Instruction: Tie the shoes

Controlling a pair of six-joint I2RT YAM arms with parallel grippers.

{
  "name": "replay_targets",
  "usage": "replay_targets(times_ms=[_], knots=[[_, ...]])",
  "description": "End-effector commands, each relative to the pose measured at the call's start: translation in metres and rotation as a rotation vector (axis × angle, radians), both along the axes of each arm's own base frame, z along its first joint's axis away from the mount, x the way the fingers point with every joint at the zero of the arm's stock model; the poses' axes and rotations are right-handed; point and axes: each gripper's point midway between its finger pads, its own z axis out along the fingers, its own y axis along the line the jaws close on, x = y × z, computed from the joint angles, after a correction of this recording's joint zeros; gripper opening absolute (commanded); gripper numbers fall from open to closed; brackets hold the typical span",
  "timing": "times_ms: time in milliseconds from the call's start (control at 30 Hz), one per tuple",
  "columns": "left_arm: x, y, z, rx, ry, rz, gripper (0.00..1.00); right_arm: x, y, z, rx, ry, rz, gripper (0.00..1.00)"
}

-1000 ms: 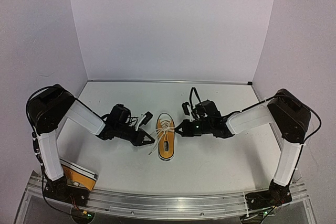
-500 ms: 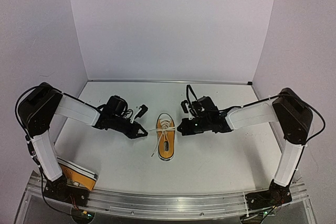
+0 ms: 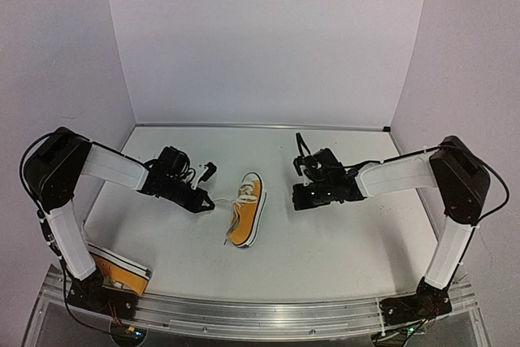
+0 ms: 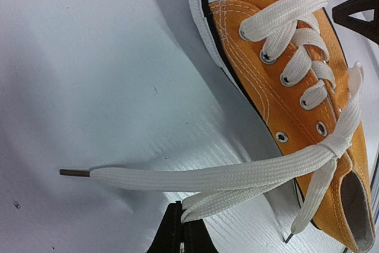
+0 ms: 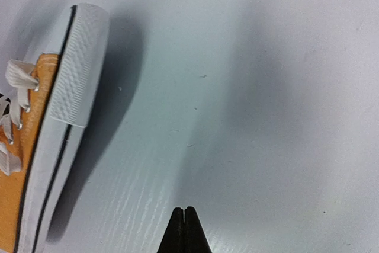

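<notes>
Plain white desk (image 3: 325, 241), matte, with a faint ribbed sheen up close; a few tiny dark specks (image 5: 203, 76) on it in the right wrist view; pale back wall (image 3: 268, 38) meets it along a thin grey seam, with a small dark tab (image 3: 385, 128) at the right end of that seam; left wall (image 3: 49, 54) and right wall (image 3: 479, 54) look slightly lavender; silver aluminium rail (image 3: 260, 310) runs along the near edge

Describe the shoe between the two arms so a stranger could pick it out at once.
On the white table, look midway between the two arms. The orange shoe lies there, one white lace pinched in the left arm's jaws; the other shoe sits tucked at the near-left corner.
</notes>
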Motion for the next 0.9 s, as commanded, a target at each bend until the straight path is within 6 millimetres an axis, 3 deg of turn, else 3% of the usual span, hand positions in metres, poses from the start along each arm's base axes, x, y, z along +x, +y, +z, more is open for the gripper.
replay_targets(times_ms=[0, 100, 233, 367, 567, 733, 867], knots=[[0.003, -0.014, 0.031, -0.065, -0.065, -0.052, 0.0, -0.002, 0.008, 0.019, 0.047, -0.017, 0.055, 0.0], [-0.003, -0.03, 0.045, -0.125, -0.09, -0.107, 0.04, -0.008, 0.027, 0.03, 0.133, 0.016, 0.117, 0.0], [-0.015, -0.046, 0.062, -0.178, -0.116, -0.16, 0.29, -0.016, 0.049, 0.052, 0.274, 0.05, 0.16, 0.23], [-0.011, -0.041, 0.08, -0.197, -0.158, -0.109, 0.49, -0.03, 0.064, 0.066, 0.339, 0.068, 0.192, 0.36], [0.004, -0.021, 0.101, -0.189, -0.221, 0.049, 0.98, -0.039, 0.088, 0.075, 0.34, 0.053, 0.192, 0.48], [0.021, 0.007, 0.105, -0.142, -0.23, 0.24, 1.0, -0.039, 0.11, 0.072, 0.308, 0.049, 0.192, 0.48], [0.022, 0.018, 0.107, -0.13, -0.24, 0.303, 1.0, -0.038, 0.123, 0.055, 0.236, 0.058, 0.181, 0.47]])
